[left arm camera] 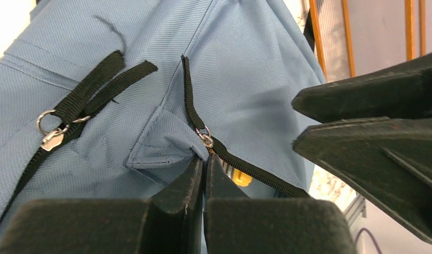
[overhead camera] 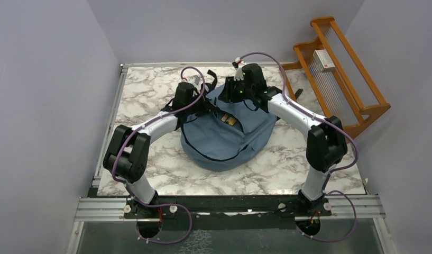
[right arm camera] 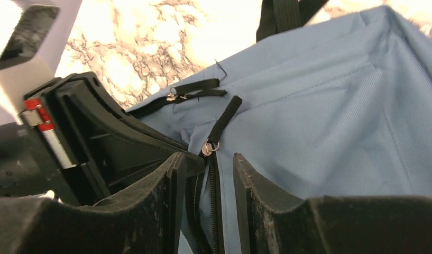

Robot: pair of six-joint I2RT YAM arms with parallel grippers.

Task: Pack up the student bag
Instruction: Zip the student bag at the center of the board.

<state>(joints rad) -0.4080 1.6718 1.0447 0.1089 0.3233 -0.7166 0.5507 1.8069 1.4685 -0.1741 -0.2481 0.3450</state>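
Soft, floppy backpack; left jaws pinch fabric by the zipper pull (twelve o'clock, likely best hold); right jaws released.

**Bag mid-table, both arms at its far side**

The student bag sits on the middle of the table, with a rack off the far right corner. The left gripper is at the bag's far left, tips together just below the zipper pull. The right gripper faces it from the right, the zipper track between its spread fingers. An item lies inside the opening.
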